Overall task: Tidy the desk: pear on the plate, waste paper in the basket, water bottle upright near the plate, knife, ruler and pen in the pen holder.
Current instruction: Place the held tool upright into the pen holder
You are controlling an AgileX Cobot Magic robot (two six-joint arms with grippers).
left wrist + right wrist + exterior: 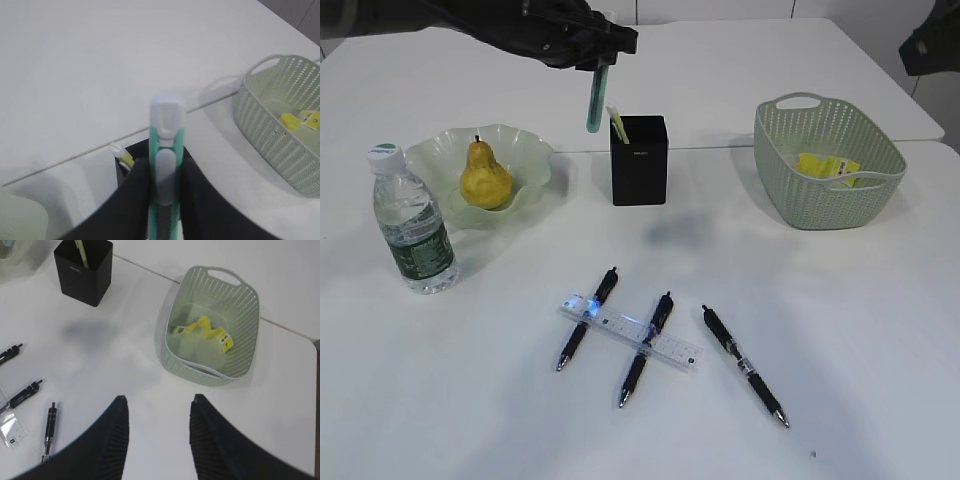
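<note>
The left gripper [597, 62] hung above the worktop [840, 340], its jaws clenched on a teal-and-white knife [593, 100] that pointed down, just at ten o'clock of the pen holder [639, 160] and above it; in the left wrist view the knife [166, 165] stood between the dark fingers [130, 200]; a yellow-tipped item [617, 120] already stuck out of the holder. The pear [485, 176] sat on the plate [525, 155], at nine o'clock of the holder; the water bottle [412, 222] stood upright at seven o'clock of the plate, close to it. The waste paper [828, 166] lay inside the basket [825, 205], at three o'clock of the holder. The ruler [630, 333] lay at six o'clock of the holder, across two pens [586, 318] [646, 348]; a third pen [744, 365] lay at three o'clock of them. The right gripper [157, 440] hovered with its jaws released and holding nothing, the basket [200, 372] at seven o'clock of them.
</note>
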